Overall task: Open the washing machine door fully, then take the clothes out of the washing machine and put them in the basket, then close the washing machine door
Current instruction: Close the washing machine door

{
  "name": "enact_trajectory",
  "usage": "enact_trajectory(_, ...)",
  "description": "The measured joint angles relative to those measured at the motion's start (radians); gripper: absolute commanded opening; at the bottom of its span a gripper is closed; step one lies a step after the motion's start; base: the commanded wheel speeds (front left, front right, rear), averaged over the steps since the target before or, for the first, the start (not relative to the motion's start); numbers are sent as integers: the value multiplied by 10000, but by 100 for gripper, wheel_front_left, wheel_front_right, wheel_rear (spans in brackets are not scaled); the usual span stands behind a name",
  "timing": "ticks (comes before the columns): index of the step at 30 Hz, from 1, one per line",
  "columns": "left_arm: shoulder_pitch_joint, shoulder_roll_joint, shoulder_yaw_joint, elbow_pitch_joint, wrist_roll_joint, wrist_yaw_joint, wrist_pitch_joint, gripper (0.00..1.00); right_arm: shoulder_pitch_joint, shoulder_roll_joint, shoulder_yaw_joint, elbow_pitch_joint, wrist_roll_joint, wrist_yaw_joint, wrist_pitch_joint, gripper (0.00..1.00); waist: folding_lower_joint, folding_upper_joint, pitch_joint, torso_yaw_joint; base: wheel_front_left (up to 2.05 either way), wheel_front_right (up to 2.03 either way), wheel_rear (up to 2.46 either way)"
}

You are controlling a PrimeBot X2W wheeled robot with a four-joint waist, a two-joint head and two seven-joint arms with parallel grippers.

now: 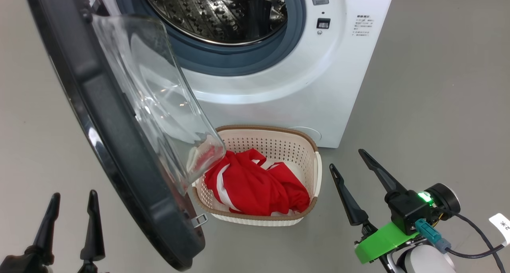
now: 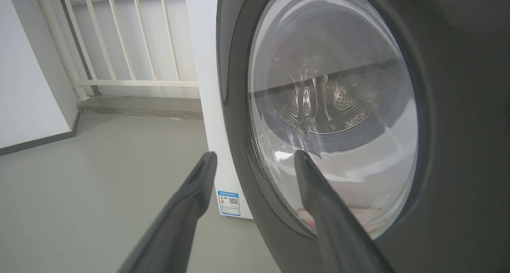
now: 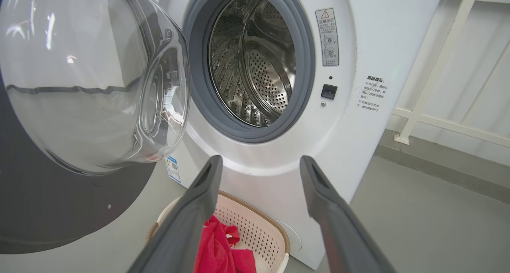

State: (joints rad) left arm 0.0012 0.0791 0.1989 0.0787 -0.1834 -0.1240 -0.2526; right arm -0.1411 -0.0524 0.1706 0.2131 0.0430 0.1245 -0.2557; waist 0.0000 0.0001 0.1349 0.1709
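Observation:
The white washing machine (image 1: 279, 85) stands ahead, its steel drum (image 3: 255, 61) showing no clothes inside. The washing machine door (image 1: 119, 145) hangs open toward me, black rim and clear glass bowl (image 3: 87, 85). Red and white clothes (image 1: 255, 185) lie in the cream basket (image 1: 316, 173) on the floor before the machine. My left gripper (image 1: 73, 199) is open, low left, outside the door; in the left wrist view its fingers (image 2: 255, 157) point at the door's outer face (image 2: 334, 113). My right gripper (image 1: 346, 157) is open, empty, right of the basket (image 3: 255, 229).
Grey floor (image 1: 438, 105) spreads around the machine. A white railing (image 2: 131, 38) and wall stand behind on the left; another railing (image 3: 450, 65) and a low step lie at the right of the machine.

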Motion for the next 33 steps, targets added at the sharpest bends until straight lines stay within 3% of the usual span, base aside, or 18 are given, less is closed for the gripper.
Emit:
enact_trajectory(7,-92,-10,90,0,82,-4,0,100,-26,0,8,-2,0,0,0,100,0,0,152,-2,0,0,0)
enact_trajectory(8,-120,-10,96,0,79,-6,0,89,-28,0,10,-4,0,0,0,100,0,0,174,-4,0,0,0)
enact_trajectory(9,-145,-10,98,12,77,-10,0,39,-29,-2,10,-4,0,0,0,100,0,0,193,-7,0,0,0)
enact_trajectory(10,-191,-15,117,23,29,-10,0,0,-30,-2,10,-4,0,0,0,100,0,0,207,-12,0,0,0)
enact_trajectory(13,-320,-56,136,163,-596,-10,0,0,-32,-2,17,-2,0,0,0,100,0,0,203,-24,0,0,0)
enact_trajectory(18,-675,-238,194,219,-3149,-10,88,0,-32,0,48,8,12,0,0,100,0,0,124,-54,0,0,0)
enact_trajectory(22,-1022,-309,261,-376,-6021,-10,1202,0,-31,0,48,12,13,0,0,100,0,0,36,-64,0,0,0)
enact_trajectory(25,-1040,-303,431,-911,-7574,-10,2274,0,-27,0,54,21,13,0,0,100,0,0,-24,-75,0,0,0)
enact_trajectory(28,-1070,-305,809,-1643,-9791,497,3990,0,-25,0,69,29,15,0,0,100,1,0,-69,-104,0,0,0)
enact_trajectory(33,-1199,-347,1252,-2915,-12726,2077,5841,0,-20,0,73,31,23,0,0,100,0,0,-72,-147,0,0,0)
